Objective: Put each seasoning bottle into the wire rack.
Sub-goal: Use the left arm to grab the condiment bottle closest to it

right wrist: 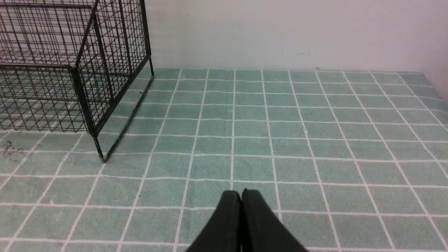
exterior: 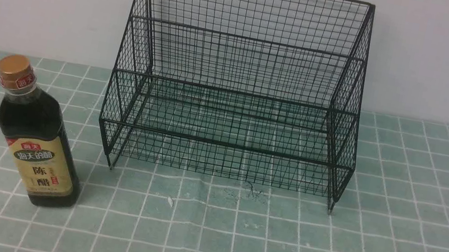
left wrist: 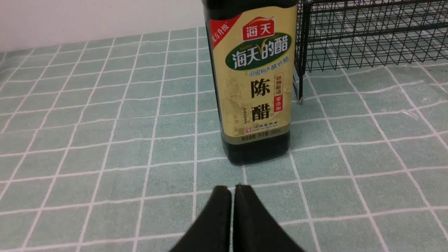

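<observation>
Black jaws pinched shut on both arms, nothing held.
My left jaws face the upright vinegar bottle (left wrist: 253,87) just ahead on the tabletop (exterior: 392,248); wire rack (exterior: 226,144) stands beside it, right arm well away.

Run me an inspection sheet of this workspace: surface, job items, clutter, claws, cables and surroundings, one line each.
Surface: green cloth with white grid lines, lying flat; dark scuff marks in front of the rack.
Job's things: tall clear bottle of near-black liquid with gold cap and tan-yellow label stands upright on the cloth, left of and apart from the large black wire-mesh two-tier rack; both tiers hold nothing.
Clutter: one small white fleck on the cloth.
Grippers: left claw shut, empty, just short of the bottle; right claw shut, empty, over cloth right of the rack.
Cables: nothing seen.
Surroundings: plain white wall behind the rack.
</observation>
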`<action>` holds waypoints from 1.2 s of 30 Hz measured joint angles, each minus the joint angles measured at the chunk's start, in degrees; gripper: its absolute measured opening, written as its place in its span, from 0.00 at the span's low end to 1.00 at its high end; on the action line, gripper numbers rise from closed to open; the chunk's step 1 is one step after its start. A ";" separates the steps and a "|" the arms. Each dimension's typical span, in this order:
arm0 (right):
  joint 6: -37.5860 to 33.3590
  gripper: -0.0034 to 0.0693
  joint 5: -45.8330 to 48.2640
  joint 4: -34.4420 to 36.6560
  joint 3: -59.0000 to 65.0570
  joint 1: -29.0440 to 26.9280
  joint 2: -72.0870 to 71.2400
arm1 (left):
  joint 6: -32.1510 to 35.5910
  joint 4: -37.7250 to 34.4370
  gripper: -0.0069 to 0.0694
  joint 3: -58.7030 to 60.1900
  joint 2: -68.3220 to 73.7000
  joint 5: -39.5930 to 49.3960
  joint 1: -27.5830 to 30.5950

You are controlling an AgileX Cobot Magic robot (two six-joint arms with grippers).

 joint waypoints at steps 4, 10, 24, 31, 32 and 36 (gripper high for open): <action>0.00 0.03 0.00 0.00 0.00 0.00 0.00 | 0.00 0.00 0.08 0.00 0.00 0.00 0.00; 0.00 0.03 0.00 0.00 0.00 0.00 0.00 | 0.00 0.00 0.08 0.00 0.00 0.00 0.00; 0.00 0.03 0.00 0.00 0.00 0.00 0.00 | 0.00 0.00 0.08 0.00 0.00 0.00 0.00; 0.00 0.03 0.00 0.00 0.00 0.00 0.00 | 0.00 0.00 0.08 0.00 0.00 0.00 0.00; 0.00 0.03 0.00 0.00 0.00 0.00 0.00 | -0.06 0.00 0.08 0.00 0.00 -0.19 0.00; -0.14 0.03 0.00 0.00 0.00 0.00 0.00 | -2.50 -3.67 0.08 0.05 0.00 -3.94 0.00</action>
